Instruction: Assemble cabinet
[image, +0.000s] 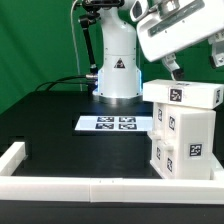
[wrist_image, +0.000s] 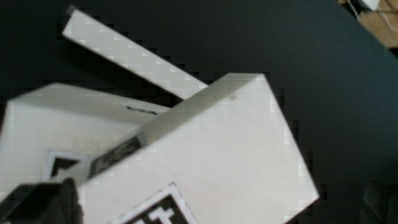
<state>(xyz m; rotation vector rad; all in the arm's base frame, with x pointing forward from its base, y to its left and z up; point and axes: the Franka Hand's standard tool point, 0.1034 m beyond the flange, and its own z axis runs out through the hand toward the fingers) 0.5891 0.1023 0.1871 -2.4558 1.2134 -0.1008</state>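
The cabinet (image: 182, 135) is a large white box body with black-and-white tags, standing on the black table at the exterior view's right. A white slab-like part (image: 185, 94) with a tag lies across its top, a little askew. My gripper (image: 173, 70) hangs just above this top part, its fingertips at or near the upper surface. The jaws are open. In the wrist view the white cabinet (wrist_image: 214, 130) fills the lower left of the frame, with tags near one dark finger (wrist_image: 39, 205).
The marker board (image: 115, 123) lies flat on the table in front of the robot's white base (image: 117, 70). A long low white border rail (image: 60, 185) runs along the table's front and the exterior view's left. A green backdrop stands behind.
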